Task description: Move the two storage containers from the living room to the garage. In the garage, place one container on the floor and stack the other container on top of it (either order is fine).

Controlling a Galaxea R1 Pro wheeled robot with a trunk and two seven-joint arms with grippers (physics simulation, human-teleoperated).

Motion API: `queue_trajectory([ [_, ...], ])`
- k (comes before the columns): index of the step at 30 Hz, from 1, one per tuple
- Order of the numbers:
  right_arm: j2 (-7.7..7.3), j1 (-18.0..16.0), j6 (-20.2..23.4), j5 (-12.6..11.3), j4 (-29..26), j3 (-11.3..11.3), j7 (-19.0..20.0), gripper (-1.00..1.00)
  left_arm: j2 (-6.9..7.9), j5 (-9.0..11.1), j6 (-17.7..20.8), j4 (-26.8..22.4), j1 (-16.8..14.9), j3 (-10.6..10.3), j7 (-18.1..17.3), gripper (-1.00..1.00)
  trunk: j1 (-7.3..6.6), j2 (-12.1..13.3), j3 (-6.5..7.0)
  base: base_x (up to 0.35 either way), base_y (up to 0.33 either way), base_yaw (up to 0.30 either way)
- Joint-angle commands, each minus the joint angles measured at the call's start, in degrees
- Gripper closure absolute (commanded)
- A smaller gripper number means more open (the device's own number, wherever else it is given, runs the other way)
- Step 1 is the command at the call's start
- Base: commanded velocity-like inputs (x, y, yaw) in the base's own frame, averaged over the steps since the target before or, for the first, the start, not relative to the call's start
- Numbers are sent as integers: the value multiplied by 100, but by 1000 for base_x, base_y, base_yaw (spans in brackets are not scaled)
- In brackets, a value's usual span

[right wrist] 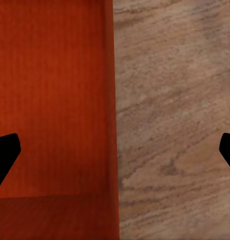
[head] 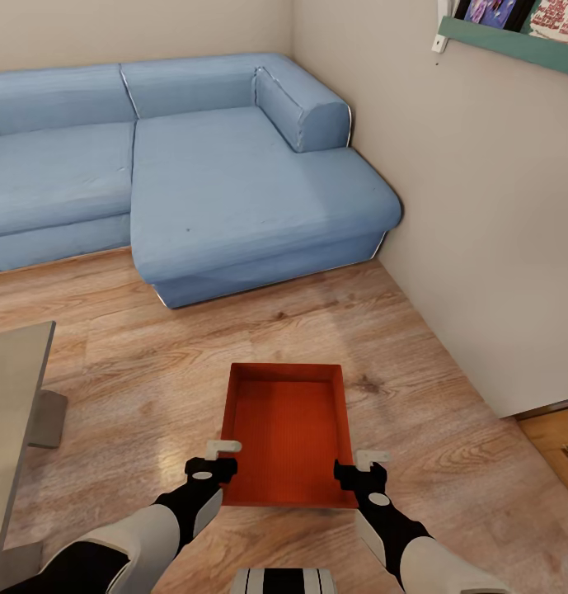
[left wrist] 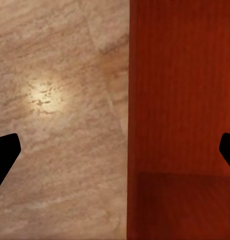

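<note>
- A red-orange storage container (head: 288,433), open-topped, is seen on the light wood plank floor (head: 152,363).
- The left gripper (head: 218,459) is held at its near left corner, the right gripper (head: 359,467) at its near right corner.
- A blue corner sofa (head: 209,173) is set far behind, against pale walls (head: 481,231).
- A grey table (head: 11,396) is seen at the left edge.

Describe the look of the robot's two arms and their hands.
Both arms have glossy white forearm shells that narrow into black wrist housings carrying small white round caps. The left hand and right hand end in black fingers. In the wrist views, the fingertips appear as black wedges.
</note>
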Motion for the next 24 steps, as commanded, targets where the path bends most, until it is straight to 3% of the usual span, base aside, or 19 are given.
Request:
queue_trajectory([
  [1,2,-3,-14,31,6,-10,-22,-100,-1,63,-23,7,-3,-46,21,-100,-1,-1,-3,0,0,0],
  [10,1,-3,-14,31,6,-10,-22,-100,-1,136,-23,1,-3,-39,21,-100,-1,-1,-3,0,0,0],
  [24,1,-3,-14,31,6,-10,-22,-100,-1,148,-23,1,-3,-37,21,-100,307,-563,-254,0,0,0],
])
